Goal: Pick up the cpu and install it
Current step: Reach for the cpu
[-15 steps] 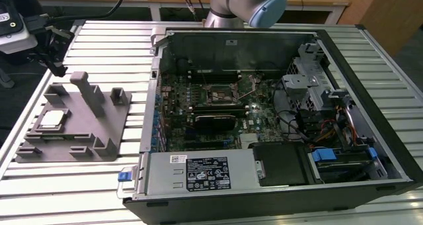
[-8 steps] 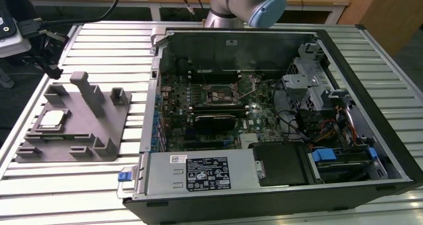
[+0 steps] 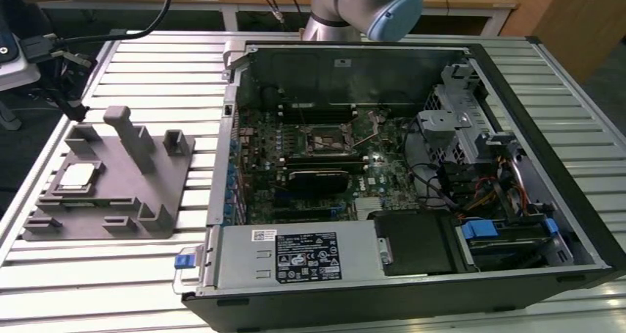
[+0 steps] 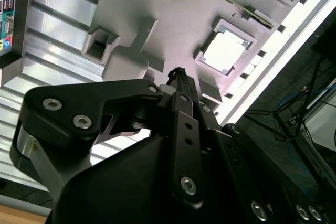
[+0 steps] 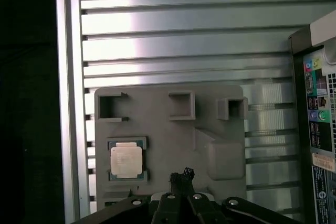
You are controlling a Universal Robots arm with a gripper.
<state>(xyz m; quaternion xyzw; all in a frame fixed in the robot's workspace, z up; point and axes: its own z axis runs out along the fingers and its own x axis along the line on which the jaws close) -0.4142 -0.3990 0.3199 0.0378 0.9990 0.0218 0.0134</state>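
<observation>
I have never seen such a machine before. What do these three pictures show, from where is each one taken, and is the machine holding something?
This is one robot arm with a black claw at its end. The exterior view comes from a camera off the arm; it shows a ribbed metal table with an open computer case and, on the exterior view's left, a grey tray. Both wrist views come from cameras riding on the arm, so they look past the claw at the tray. The small silvery square lying in a tray pocket is the cpu. The claw looks closed and holds nothing; the cpu is not yet picked up.
</observation>
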